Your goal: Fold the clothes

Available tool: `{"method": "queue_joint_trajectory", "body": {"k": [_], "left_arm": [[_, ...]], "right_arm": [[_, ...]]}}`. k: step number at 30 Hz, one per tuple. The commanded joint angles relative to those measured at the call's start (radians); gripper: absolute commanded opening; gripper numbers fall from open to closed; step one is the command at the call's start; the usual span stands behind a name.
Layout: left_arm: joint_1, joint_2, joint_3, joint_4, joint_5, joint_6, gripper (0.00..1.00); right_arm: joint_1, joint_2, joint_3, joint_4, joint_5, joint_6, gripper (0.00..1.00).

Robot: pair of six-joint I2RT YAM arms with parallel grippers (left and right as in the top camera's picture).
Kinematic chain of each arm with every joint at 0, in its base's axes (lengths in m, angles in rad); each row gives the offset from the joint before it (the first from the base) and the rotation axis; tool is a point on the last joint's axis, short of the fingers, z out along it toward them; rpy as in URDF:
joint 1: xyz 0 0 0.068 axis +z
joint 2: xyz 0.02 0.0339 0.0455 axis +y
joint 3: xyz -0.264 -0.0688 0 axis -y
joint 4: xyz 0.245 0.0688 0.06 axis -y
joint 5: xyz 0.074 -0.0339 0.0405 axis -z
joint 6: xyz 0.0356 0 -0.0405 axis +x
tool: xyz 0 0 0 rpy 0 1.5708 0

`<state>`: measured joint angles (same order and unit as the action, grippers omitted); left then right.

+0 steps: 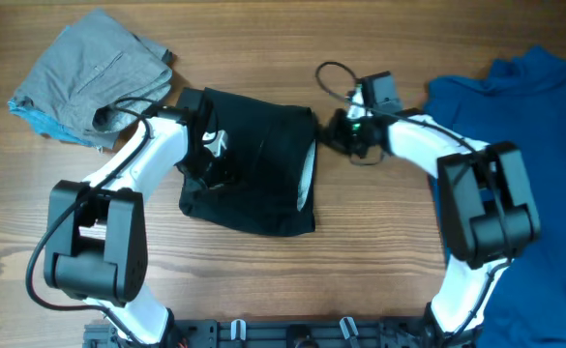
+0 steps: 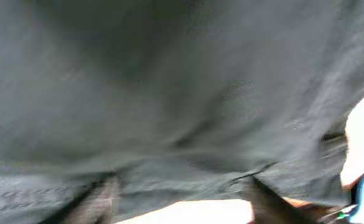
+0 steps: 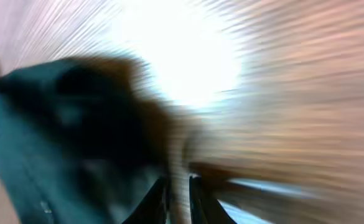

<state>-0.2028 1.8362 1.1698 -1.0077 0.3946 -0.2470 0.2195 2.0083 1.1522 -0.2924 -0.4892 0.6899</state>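
The black shorts-like garment (image 1: 258, 164) lies folded in the middle of the table, its whitish inner band (image 1: 307, 179) showing at the right edge. My left gripper (image 1: 210, 155) is over its left part. In the left wrist view the black fabric (image 2: 169, 93) fills the frame, and the left gripper's (image 2: 182, 199) fingers are spread wide at its edge. My right gripper (image 1: 345, 130) is just off the garment's upper right corner. In the blurred right wrist view the right gripper's (image 3: 178, 186) fingers are nearly together with only wood between them, and the dark fabric (image 3: 63, 137) lies to the left.
A grey garment (image 1: 94, 68) lies crumpled at the back left, with a bit of light blue under its edge. A blue garment (image 1: 524, 106) is spread along the right side. A black cable (image 1: 333, 72) loops above the right wrist.
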Motion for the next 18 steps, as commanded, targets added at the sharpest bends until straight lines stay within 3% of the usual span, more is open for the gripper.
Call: {"method": "queue_joint_trajectory", "body": {"k": [1,3,4,7,10,11,12,13,15,18], "left_arm": [[0.008,-0.003,-0.021,0.034,-0.158,0.006,0.27],[0.009,-0.001,-0.08,0.237,-0.192,0.005,0.15],[0.009,0.002,-0.117,0.369,-0.192,0.005,0.14],[0.01,0.008,-0.12,0.499,-0.19,0.005,0.11],[0.01,-0.019,-0.021,0.32,-0.175,0.012,0.17],[0.01,-0.034,0.021,0.23,-0.175,0.028,0.3],[0.01,-0.078,0.095,0.037,-0.176,0.035,0.51],[0.01,-0.099,0.107,-0.014,-0.176,0.034,0.56],[0.008,-0.13,0.107,-0.085,-0.176,0.031,0.6],[0.009,-0.121,0.032,-0.092,-0.195,-0.013,0.51]], "right_arm": [[-0.072,-0.117,-0.002,-0.065,0.048,-0.121,0.14],[-0.086,-0.202,-0.002,-0.067,0.044,-0.263,0.15],[-0.085,-0.242,-0.002,-0.066,0.039,-0.326,0.15],[-0.051,-0.281,-0.002,-0.046,0.018,-0.361,0.14],[-0.004,-0.244,-0.002,-0.001,0.021,-0.345,0.15],[0.016,-0.222,-0.002,0.032,0.021,-0.321,0.15],[0.058,-0.171,-0.002,0.113,0.013,-0.278,0.15],[0.077,-0.15,-0.002,0.146,-0.001,-0.275,0.15],[0.126,-0.095,-0.002,0.198,-0.005,-0.274,0.15],[0.128,-0.012,-0.002,0.149,0.028,-0.145,0.13]]}}
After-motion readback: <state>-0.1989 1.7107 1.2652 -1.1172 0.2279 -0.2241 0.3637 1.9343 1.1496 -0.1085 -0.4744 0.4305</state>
